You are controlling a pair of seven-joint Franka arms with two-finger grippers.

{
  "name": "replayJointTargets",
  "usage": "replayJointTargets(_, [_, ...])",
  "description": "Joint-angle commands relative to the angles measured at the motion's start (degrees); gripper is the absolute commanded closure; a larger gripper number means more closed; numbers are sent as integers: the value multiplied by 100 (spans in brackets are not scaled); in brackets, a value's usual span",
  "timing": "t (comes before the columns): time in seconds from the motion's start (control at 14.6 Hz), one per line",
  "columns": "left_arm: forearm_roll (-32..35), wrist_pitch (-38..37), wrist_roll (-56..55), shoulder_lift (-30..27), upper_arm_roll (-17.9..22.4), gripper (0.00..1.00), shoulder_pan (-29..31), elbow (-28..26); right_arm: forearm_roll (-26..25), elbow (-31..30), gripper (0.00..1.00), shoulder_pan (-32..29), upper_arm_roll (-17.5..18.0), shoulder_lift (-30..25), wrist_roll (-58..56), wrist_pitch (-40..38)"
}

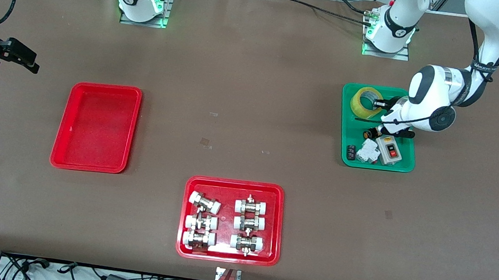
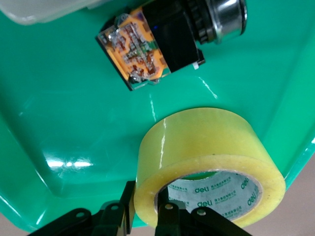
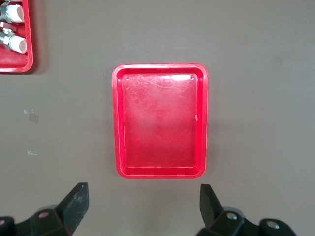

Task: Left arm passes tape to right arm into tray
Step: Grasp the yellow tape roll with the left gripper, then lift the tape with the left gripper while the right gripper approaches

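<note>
The yellow tape (image 1: 365,101) stands tilted in the green tray (image 1: 346,127), at the corner nearest the left arm's base. My left gripper (image 1: 381,103) is down at it. In the left wrist view the gripper (image 2: 147,199) straddles the wall of the tape (image 2: 206,142), one finger outside and one inside the white core, both against it. The plain red tray (image 1: 97,128) lies empty toward the right arm's end. My right gripper (image 1: 30,63) hangs open and empty over bare table beside it. The right wrist view shows the open gripper (image 3: 142,196) and the tray (image 3: 160,123).
The green tray also holds a grey switch box (image 1: 390,150), a white block (image 1: 368,151) and an orange-and-black component (image 2: 147,49). A second red tray (image 1: 234,185) with several white-capped metal fittings lies near the front camera's edge.
</note>
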Motion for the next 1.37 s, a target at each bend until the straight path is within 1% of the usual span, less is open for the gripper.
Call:
replayJointTargets(0.0, [-92,-608,175,-173,-29,99,86,504,52,-52,0,-68,48,-104,-60,-41])
replayJointTargets(0.14, [-100,-1819,175,-165,-29,99,77,1461,43,-52,0,-68,48,-112,-60,-41])
replayJointTargets(0.27, [-109,-2534,166,-174,-47,100,16,2157,52,-52,0,-68,48,-112,-77,-50])
replayJointTargets(0.34, [-118,-2851,166,-165,-151,100,-19,2500,52,-52,0,-68,48,-112,-86,-50])
replayJointTargets(0.48, [-127,-3440,44,-165,-659,100,-28,3194,61,-43,0,-77,48,-112,-60,-41])
replayJointTargets(0.55, [-266,-3599,-105,-165,-923,100,-28,3511,70,-43,0,-86,39,-95,-51,-41])
replayJointTargets(0.68, [-818,-3680,-343,-165,-1328,100,-28,3925,87,-52,0,-68,48,-69,-42,-32])
replayJointTargets(0.82, [-1599,-3628,-457,-130,-1759,100,-54,4215,105,-52,0,-68,48,-51,-42,-32])
replayJointTargets(0.96, [-2364,-3584,-684,-8,-1822,100,-220,4584,183,-26,0,-16,91,246,-51,-23])
replayJointTargets(1.03, [-2725,-3444,-1017,11,-1822,100,-456,4743,332,1,0,63,118,405,-60,-50])
replayJointTargets(1.16, [-3043,-2875,-1536,116,-1831,100,-905,4884,429,18,0,116,127,468,-25,-251])
replayJointTargets(1.23, [-3254,-2497,-1713,203,-1822,100,-1125,4963,648,1,0,125,118,520,-33,-261])
replayJointTargets(1.3, [-3386,-2276,-1758,308,-1822,100,-1188,5034,693,-8,0,169,127,694,-68,-348])
